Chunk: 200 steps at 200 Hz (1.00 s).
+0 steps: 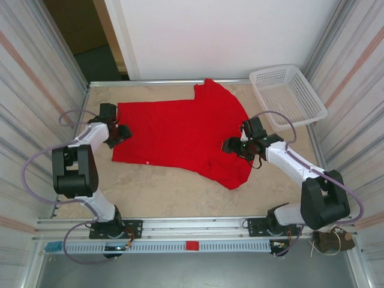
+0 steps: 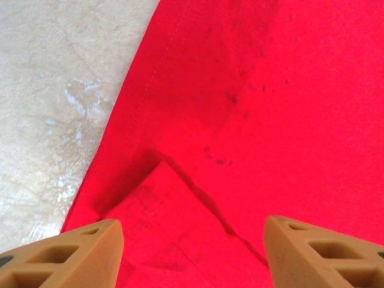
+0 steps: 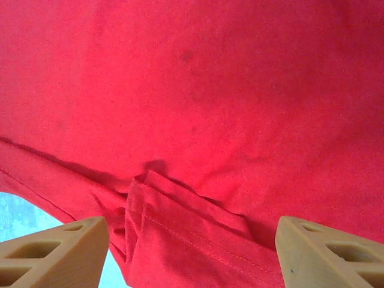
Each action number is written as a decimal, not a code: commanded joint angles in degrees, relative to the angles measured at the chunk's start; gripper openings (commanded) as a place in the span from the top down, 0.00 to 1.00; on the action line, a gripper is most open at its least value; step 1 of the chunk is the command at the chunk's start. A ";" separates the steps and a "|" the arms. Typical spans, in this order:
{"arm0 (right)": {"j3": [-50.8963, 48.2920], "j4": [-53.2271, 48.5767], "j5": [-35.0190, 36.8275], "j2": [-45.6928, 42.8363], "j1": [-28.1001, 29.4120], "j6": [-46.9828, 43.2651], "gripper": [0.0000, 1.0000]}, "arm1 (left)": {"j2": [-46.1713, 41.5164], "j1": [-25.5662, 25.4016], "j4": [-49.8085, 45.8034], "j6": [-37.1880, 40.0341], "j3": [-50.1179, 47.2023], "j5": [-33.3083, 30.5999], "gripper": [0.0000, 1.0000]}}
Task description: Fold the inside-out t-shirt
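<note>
The red t-shirt [image 1: 180,135] lies spread flat on the pale desk [image 1: 156,192], across its middle and toward the far side. Its straight hem is at the left. One sleeve points to the far edge and the other to the near right. A small white mark [image 1: 148,162] sits on the near edge of the cloth, toward the left.

The left arm [image 1: 90,141] reaches in from the left, and its jaws are over the shirt's left edge. In the left wrist view the two tan fingers [image 2: 66,255] stand wide apart with nothing clamped between them. Below them the cloth has a small turned-over flap [image 2: 174,210]. The stitched hem runs diagonally beside bare desk on the left.

The right arm [image 1: 288,159] comes in from the right, and its jaws are over the shirt's right side, between the two sleeves. In the right wrist view its tan fingers [image 3: 54,249] are also spread wide and grip nothing. A bunched, stitched fold of cloth [image 3: 192,234] lies in the gap below them. A sliver of desk shows at the lower left.

A white plastic basket [image 1: 288,93] sits at the far right corner of the desk, apart from the shirt.
</note>
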 commanded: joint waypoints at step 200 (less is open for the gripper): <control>0.20 -3.43 4.30 -8.61 0.56 0.90 0.28 | 11.01 0.28 -5.52 8.37 9.83 0.52 1.00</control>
